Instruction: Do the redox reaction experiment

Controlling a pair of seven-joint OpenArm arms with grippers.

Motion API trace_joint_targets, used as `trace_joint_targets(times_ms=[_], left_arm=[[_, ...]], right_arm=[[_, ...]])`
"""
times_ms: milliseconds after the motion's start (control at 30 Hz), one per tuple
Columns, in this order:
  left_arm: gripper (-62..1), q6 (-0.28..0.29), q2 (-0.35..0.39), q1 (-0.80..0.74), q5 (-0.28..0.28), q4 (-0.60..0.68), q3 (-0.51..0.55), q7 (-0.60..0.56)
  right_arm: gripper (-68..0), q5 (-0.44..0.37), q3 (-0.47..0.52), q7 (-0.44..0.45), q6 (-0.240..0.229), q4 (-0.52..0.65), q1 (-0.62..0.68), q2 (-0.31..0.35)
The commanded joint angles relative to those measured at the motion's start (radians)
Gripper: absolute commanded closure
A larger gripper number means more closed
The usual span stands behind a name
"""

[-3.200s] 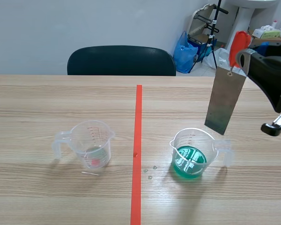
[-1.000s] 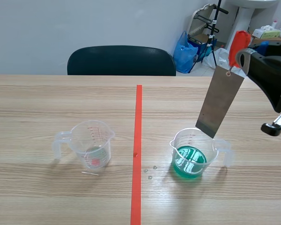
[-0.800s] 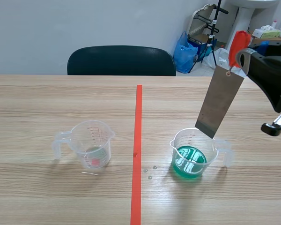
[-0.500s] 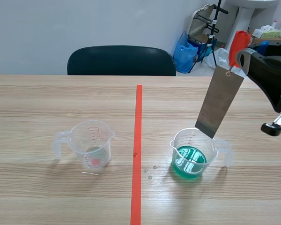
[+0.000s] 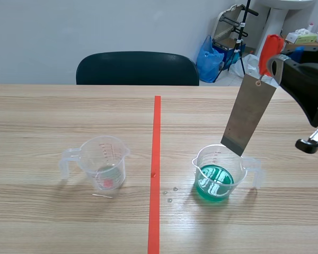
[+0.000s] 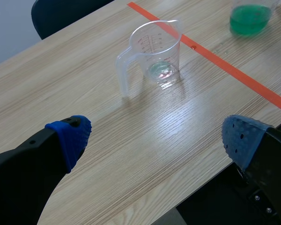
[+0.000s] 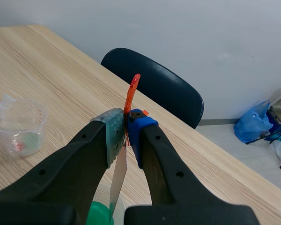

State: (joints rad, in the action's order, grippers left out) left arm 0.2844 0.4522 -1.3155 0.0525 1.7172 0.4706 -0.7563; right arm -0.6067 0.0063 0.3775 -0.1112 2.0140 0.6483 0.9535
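Its wrist view and the scene view show the right tool clamping the plate.

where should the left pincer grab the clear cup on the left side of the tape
Probably the handle of the clear cup, coming in level from the robot's left. The cup stands upright with its handle sticking out toward that side, away from the tape line, and the left pincer is open.

Chair: dark, behind the table's far edge, 12 o'clock.
Blue bag: further back, 1 o'clock.
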Motion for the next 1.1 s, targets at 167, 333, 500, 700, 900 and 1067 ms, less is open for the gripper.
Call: trace_joint_targets(times_ms=[167, 333, 500, 700, 900, 1067], left_arm=[[-59.5, -0.002, 0.000, -0.001, 0.010, 0.018, -0.001, -0.014], [-59.5, -0.002, 0.000, -0.001, 0.010, 0.018, -0.001, -0.014], [-59.5, -0.002, 0.000, -0.001, 0.010, 0.018, -0.001, -0.014], [-59.5, -0.002, 0.000, -0.001, 0.010, 0.018, -0.001, -0.014], [-52.4, -0.002, 0.032, -0.001, 0.014, 0.017, -0.001, -0.014], [-26.4, -0.002, 0.116, -0.001, 0.014, 0.017, -0.003, -0.002]], right_arm=[[-1.8, -0.007, 0.008, 0.022, 0.006, 0.016, -0.014, 0.002], [-1.8, -0.007, 0.008, 0.022, 0.006, 0.016, -0.014, 0.002], [-1.8, -0.007, 0.008, 0.022, 0.006, 0.016, -0.014, 0.002], [-1.8, -0.006, 0.008, 0.023, -0.003, 0.016, -0.014, 0.002], [-1.8, 0.001, 0.008, 0.026, -0.024, 0.016, -0.013, 0.002], [-1.8, 0.001, 0.008, 0.029, -0.024, 0.016, -0.013, 0.002]])
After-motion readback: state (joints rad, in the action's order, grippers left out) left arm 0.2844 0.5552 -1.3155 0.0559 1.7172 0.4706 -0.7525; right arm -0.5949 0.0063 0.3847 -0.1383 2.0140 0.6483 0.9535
